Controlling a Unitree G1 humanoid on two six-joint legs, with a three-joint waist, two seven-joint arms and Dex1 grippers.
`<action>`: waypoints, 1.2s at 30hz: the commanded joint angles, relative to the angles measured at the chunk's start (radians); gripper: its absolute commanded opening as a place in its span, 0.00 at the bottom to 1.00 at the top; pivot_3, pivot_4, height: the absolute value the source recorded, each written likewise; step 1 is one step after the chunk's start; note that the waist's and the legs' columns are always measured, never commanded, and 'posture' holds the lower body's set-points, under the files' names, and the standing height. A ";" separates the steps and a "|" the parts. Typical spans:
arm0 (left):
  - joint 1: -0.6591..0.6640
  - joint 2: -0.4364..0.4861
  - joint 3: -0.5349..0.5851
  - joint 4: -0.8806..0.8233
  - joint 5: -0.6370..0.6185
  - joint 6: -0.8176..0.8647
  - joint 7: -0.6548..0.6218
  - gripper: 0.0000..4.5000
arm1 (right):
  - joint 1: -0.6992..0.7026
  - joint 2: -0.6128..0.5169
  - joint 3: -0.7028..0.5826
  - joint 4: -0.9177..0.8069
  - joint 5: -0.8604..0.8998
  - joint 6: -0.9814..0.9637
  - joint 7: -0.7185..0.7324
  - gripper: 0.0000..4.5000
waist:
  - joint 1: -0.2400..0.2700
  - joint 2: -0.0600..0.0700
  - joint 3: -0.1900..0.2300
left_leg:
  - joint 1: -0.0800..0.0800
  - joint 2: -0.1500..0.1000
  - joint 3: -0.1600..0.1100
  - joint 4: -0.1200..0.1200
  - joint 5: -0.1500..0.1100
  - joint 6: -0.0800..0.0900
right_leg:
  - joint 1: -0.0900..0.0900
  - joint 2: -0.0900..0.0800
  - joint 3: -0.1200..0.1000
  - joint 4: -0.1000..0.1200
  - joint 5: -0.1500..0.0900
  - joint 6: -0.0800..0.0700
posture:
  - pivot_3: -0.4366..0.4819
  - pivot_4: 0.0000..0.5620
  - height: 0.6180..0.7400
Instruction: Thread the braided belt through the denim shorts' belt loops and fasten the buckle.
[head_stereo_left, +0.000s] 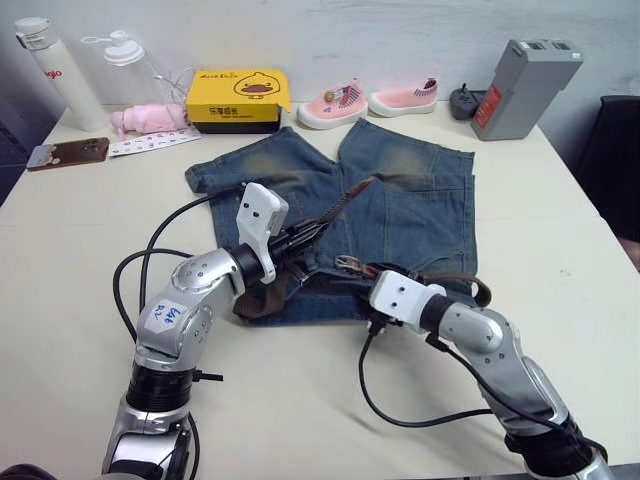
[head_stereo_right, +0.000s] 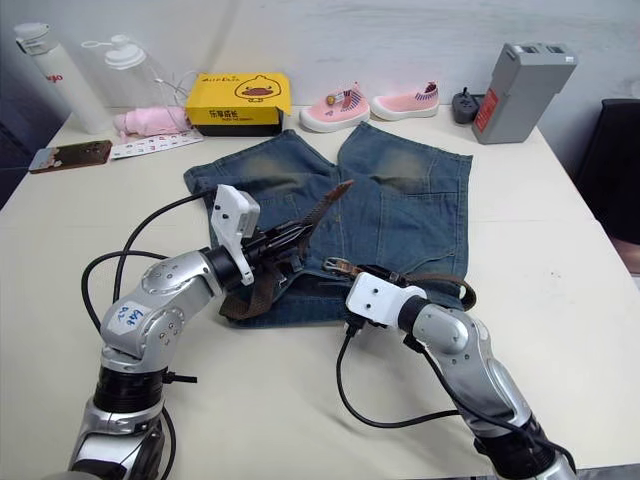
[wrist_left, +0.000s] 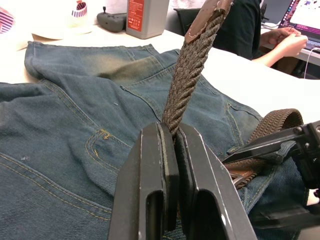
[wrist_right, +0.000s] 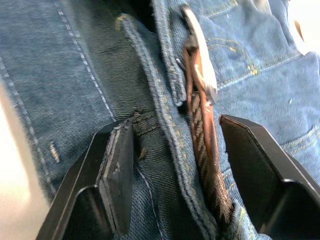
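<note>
The denim shorts (head_stereo_left: 400, 200) lie flat mid-table, waistband toward me. The braided belt (head_stereo_left: 335, 212) runs along the waistband to a bend (head_stereo_left: 472, 287) at the right. Its brown-tipped free end (wrist_left: 192, 60) sticks up and away over the shorts. My left gripper (head_stereo_left: 305, 237) is shut on that free end, and the fingers (wrist_left: 165, 165) pinch the weave. My right gripper (wrist_right: 175, 145) is open and straddles the waistband edge (wrist_right: 160, 115). The belt (wrist_right: 207, 175) and its silver buckle (wrist_right: 202, 75) lie between its pads (wrist_right: 117, 170). The buckle (head_stereo_left: 348, 263) rests on the waistband.
Along the far edge stand a yellow box (head_stereo_left: 238, 98), two pink shoes (head_stereo_left: 330, 105), a grey box (head_stereo_left: 525, 88), two bottles (head_stereo_left: 55, 75) and a phone (head_stereo_left: 68, 152). Black cables (head_stereo_left: 140, 270) loop beside my arms. A person (wrist_left: 280, 40) sits beyond the table.
</note>
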 joint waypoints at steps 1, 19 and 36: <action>0.005 0.001 0.017 -0.050 -0.013 0.003 0.011 0.00 | -0.017 0.029 -0.006 -0.027 0.020 0.081 -0.008 0.24 | 0.000 0.000 0.000 | 0.000 0.000 0.000 0.000 0.000 0.000 | 0.000 0.000 0.000 0.000 0.000 0.000 | 0.48 0.27 0.32; 0.166 0.103 -0.007 -0.154 -0.055 0.190 0.013 0.00 | -0.172 0.207 -0.114 -0.125 0.118 0.565 -0.156 0.01 | -0.021 0.000 0.000 | 0.000 0.000 -0.001 -0.001 0.000 0.000 | 0.000 0.000 0.000 0.000 0.000 0.000 | 0.48 0.27 0.32; 0.123 0.038 -0.022 -0.088 -0.034 0.376 0.137 0.00 | -0.208 0.185 -0.107 -0.164 0.201 0.622 -0.242 0.01 | -0.019 0.000 0.000 | 0.000 -0.001 0.000 -0.001 0.000 0.000 | -0.001 0.000 0.001 0.001 0.000 0.000 | 0.48 0.27 0.32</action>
